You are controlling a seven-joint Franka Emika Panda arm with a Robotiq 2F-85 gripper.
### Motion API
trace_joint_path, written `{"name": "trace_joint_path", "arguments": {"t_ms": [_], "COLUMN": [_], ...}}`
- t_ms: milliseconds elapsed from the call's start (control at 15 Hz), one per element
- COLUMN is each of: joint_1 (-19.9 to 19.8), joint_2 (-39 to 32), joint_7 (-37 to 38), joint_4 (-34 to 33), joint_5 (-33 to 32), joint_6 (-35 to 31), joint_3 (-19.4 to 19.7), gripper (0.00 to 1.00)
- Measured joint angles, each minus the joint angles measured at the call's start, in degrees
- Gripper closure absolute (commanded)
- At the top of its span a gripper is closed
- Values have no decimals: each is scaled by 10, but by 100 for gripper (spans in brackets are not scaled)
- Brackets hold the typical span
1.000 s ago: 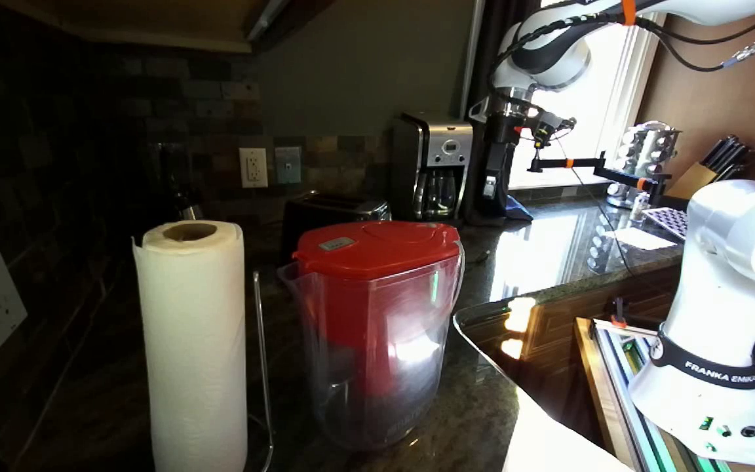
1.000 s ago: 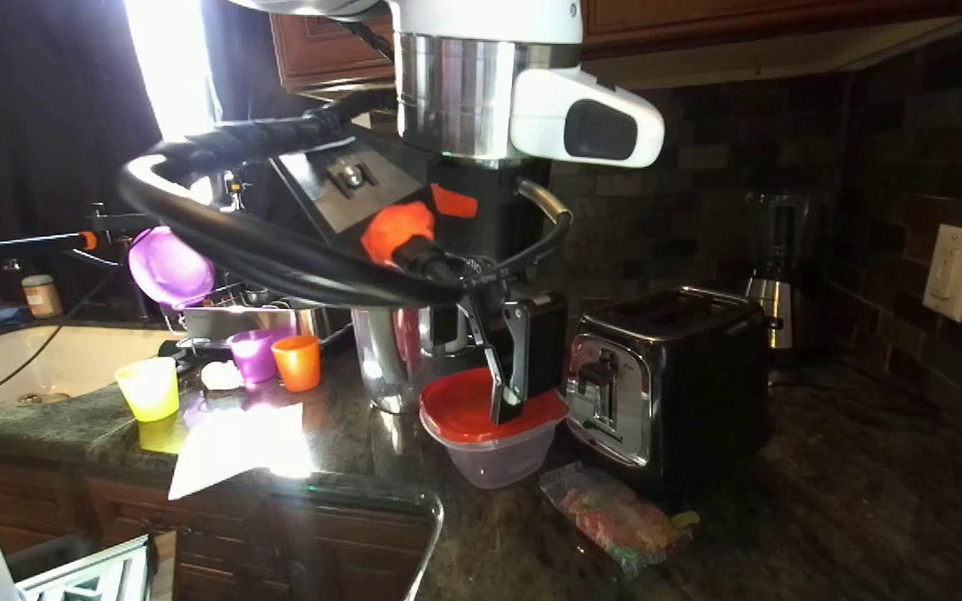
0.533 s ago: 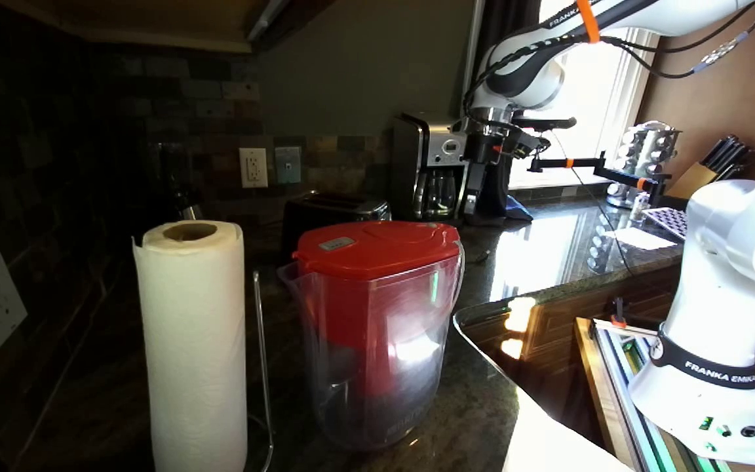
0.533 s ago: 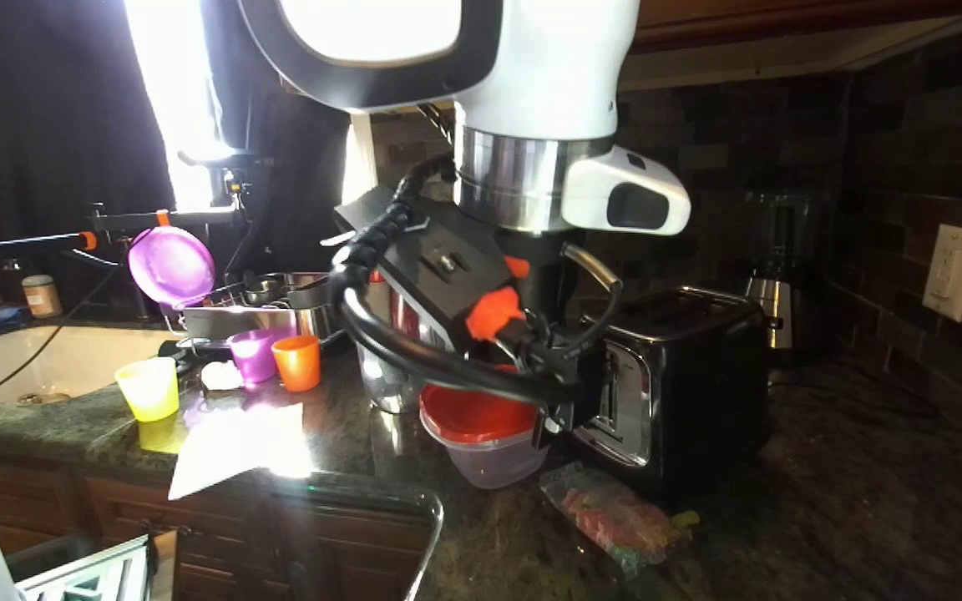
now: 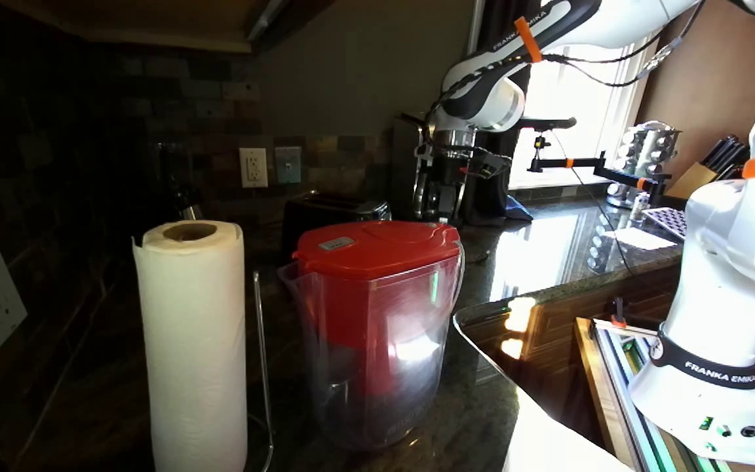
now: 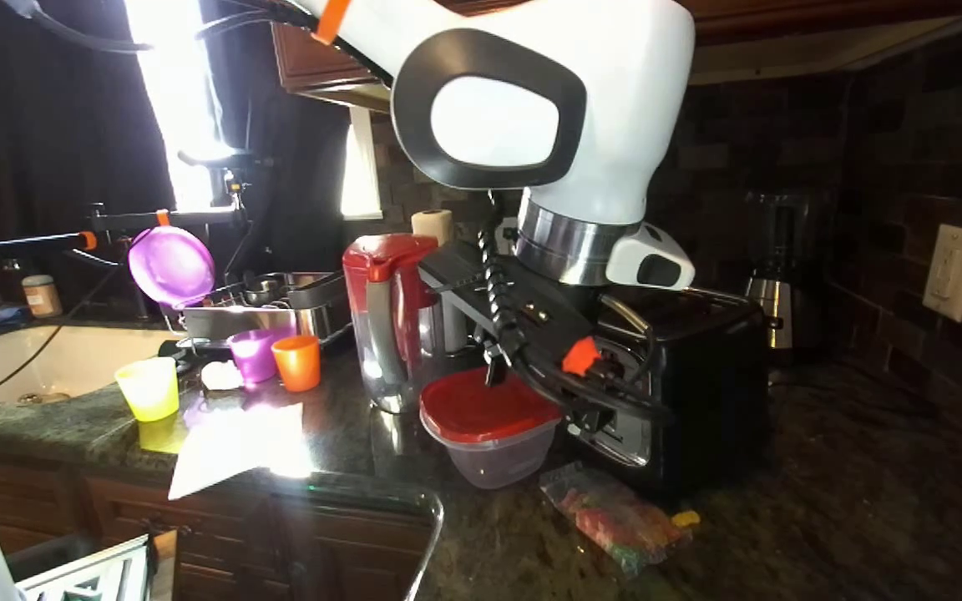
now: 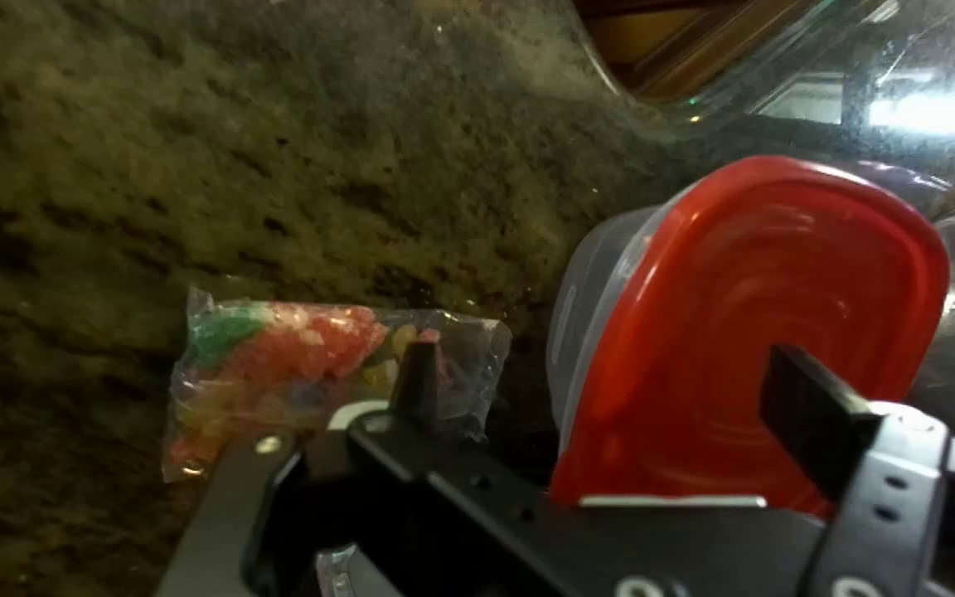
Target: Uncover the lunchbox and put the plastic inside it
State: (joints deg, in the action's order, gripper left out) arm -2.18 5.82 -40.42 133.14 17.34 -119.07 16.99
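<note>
One pale sink sits at the left in an exterior view. Near it on the dark counter stand a yellow cup, a purple cup and an orange cup, all upright. Next comes the upright pitcher, seen in both exterior views, with the paper roll showing behind it. Right of that stands the lunchbox, a clear tub with its red lid on top. The robot arm reaches down here, hiding part of the toaster. In front of the toaster, just beside the lunchbox but apart from it, a clear plastic bag lies on the counter. At the far right is a pale wall plate.

In the wrist view, the plastic bag lies at left with red, green and yellow pieces inside, partly covered by one finger of the gripper. The two fingers stand wide apart, the lunchbox's left edge showing between them. The right-hand one overlaps the red lid; whether it touches cannot be told.
</note>
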Motion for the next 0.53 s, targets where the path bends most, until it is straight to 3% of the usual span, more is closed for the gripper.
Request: {"name": "trace_joint_path", "arguments": {"t_ms": [533], "joint_1": [-12], "joint_2": [-75], "joint_7": [-50], "joint_4": [-49], "joint_5": [38], "joint_6": [-29], "joint_3": [-55], "gripper": [2]}}
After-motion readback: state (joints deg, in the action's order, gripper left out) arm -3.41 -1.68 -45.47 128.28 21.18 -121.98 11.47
